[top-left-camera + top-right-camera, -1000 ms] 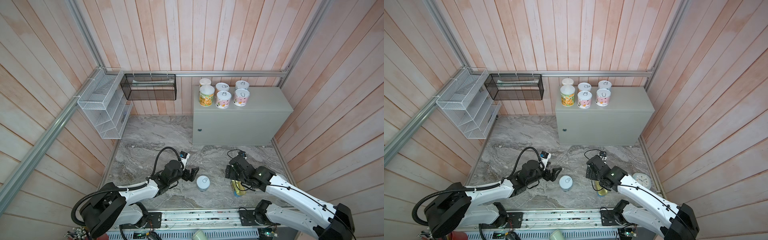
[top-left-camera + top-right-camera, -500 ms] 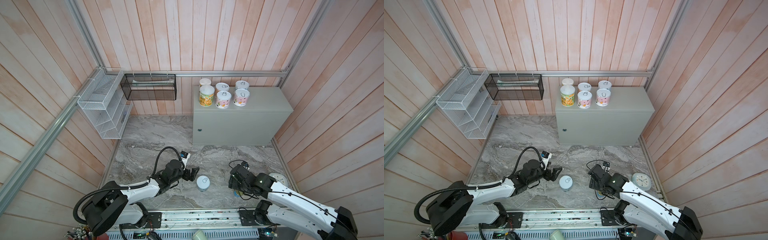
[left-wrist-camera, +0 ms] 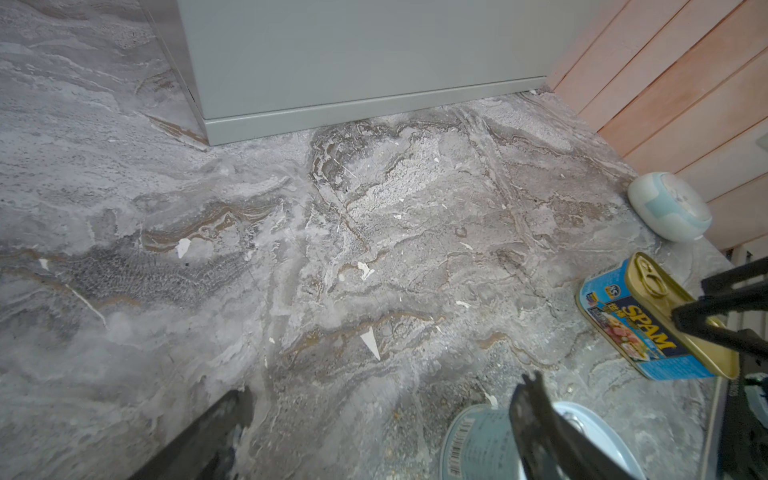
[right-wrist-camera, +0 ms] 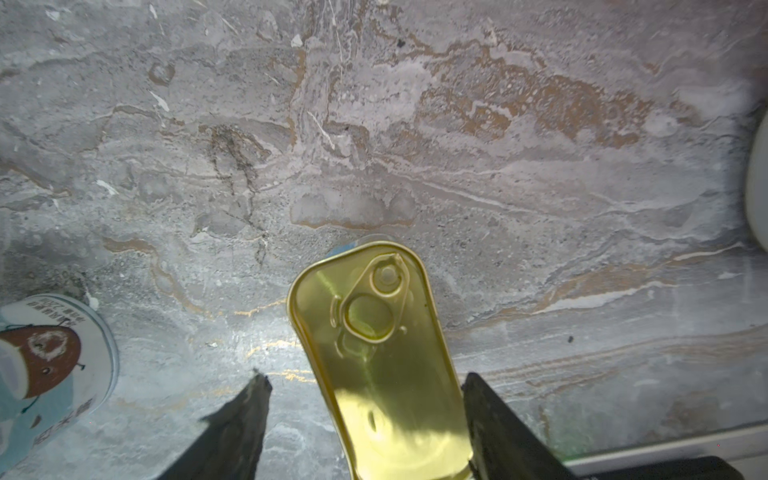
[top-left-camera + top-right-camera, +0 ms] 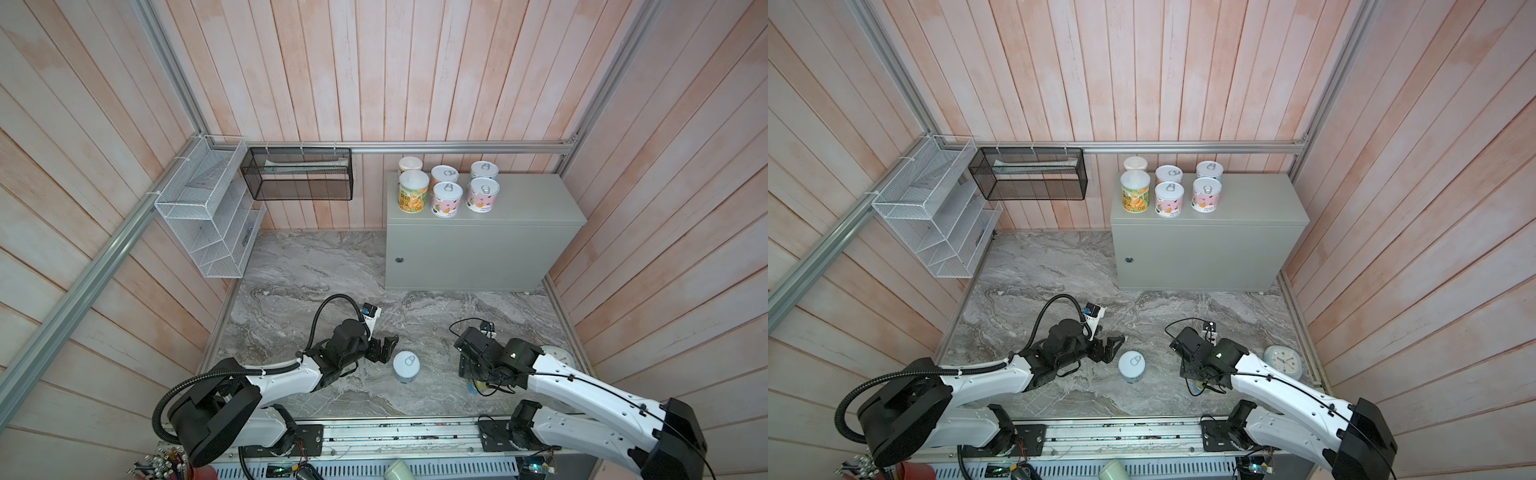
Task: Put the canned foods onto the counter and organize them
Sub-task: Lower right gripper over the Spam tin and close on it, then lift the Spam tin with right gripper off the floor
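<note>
Several canned foods (image 5: 446, 199) (image 5: 1169, 199) stand in two rows at the left end of the counter (image 5: 540, 199) (image 5: 1258, 199). A light-blue pull-tab can (image 5: 406, 365) (image 5: 1131, 365) (image 3: 473, 440) stands on the marble floor. My left gripper (image 5: 386, 351) (image 5: 1113, 347) (image 3: 382, 399) is open just left of it, one finger in front of the can. The gold-topped oblong tin (image 4: 374, 332) (image 3: 648, 320) sits between the jaws of my right gripper (image 4: 363, 380) (image 5: 478, 380). One finger is at the tin's edge and the other stands apart from it.
A round white clock (image 5: 557, 355) (image 5: 1283, 361) (image 3: 665, 208) lies on the floor by the right wall, close to my right arm. A white wire rack (image 5: 208, 220) and a black mesh basket (image 5: 297, 174) hang on the left and back walls.
My right gripper has pulled back toward the near edge and come down over the gold tin, its jaws narrowing. The clock has not moved. The left arm has not moved.
</note>
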Motion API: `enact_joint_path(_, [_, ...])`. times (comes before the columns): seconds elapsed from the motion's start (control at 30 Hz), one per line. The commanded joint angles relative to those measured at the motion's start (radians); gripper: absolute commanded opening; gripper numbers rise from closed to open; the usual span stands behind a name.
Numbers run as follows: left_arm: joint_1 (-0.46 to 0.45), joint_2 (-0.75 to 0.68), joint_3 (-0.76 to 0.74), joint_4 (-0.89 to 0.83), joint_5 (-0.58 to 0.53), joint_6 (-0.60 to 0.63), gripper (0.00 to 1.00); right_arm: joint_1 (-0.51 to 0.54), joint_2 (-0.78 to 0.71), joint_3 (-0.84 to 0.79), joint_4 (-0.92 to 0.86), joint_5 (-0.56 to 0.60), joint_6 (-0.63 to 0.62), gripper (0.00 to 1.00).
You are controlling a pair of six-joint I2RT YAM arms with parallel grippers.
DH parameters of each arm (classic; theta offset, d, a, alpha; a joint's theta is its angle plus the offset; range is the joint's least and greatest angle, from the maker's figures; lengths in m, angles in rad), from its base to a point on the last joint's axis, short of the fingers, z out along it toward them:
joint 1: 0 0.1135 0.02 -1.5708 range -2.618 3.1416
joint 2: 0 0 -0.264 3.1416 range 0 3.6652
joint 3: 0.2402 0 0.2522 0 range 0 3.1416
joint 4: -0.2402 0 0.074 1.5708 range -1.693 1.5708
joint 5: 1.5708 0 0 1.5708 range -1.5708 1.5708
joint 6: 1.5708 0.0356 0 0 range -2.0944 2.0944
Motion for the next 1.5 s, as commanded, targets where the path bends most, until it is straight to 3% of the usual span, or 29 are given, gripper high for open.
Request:
enact_joint_path(0.0, [-0.001, 0.01, 0.028, -0.001, 0.0, -0.007, 1.0, 0.008, 0.004, 0.044, -0.067, 0.057, -0.035, 0.74])
enact_joint_path(0.3, [-0.001, 0.022, 0.036, -0.007, 0.004, -0.012, 1.0, 0.008, -0.061, -0.035, 0.049, -0.022, -0.096, 0.75])
enact_joint_path(0.67, [-0.001, 0.011, 0.036, -0.018, 0.002, -0.01, 1.0, 0.008, 0.059, -0.014, 0.001, -0.003, -0.082, 0.75])
enact_joint_path(1.47, [-0.001, 0.011, 0.038, -0.022, 0.004, -0.01, 1.0, 0.008, 0.12, -0.001, -0.026, 0.052, -0.047, 0.78])
